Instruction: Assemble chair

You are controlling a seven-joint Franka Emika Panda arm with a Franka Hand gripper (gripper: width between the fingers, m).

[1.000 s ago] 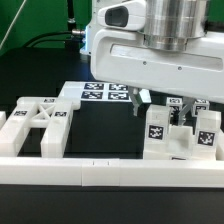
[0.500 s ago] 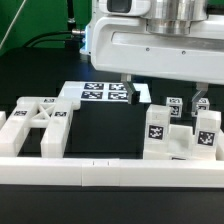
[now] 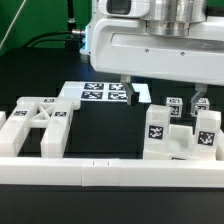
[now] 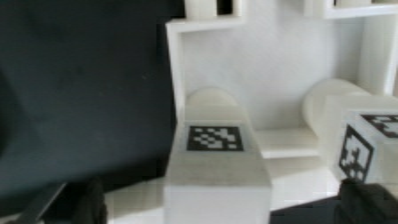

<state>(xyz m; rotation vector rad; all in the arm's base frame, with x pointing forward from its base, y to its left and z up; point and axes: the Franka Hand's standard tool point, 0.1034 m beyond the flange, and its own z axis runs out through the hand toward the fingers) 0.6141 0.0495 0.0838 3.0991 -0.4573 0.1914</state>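
Note:
My gripper (image 3: 163, 92) hangs open above a cluster of white tagged chair pieces (image 3: 181, 137) at the exterior view's right. Its fingers (image 3: 125, 82) stand wide apart, clear of the pieces. In the wrist view the gripper (image 4: 222, 205) straddles an upright white leg (image 4: 215, 150) with a square tag on it. The dark fingertips (image 4: 80, 200) show on either side, not touching it. A second tagged piece (image 4: 365, 130) stands beside it. A larger white frame piece (image 3: 40, 120) with several tags lies at the exterior view's left.
The marker board (image 3: 104, 93) lies flat on the black table behind the pieces. A long white border rail (image 3: 110, 171) runs along the front. The arm's white body (image 3: 150, 45) fills the upper part of the exterior view.
Over the last second the gripper rose a little and its fingers now show wider apart. It sank slightly in the last half second. The chair pieces have not moved.

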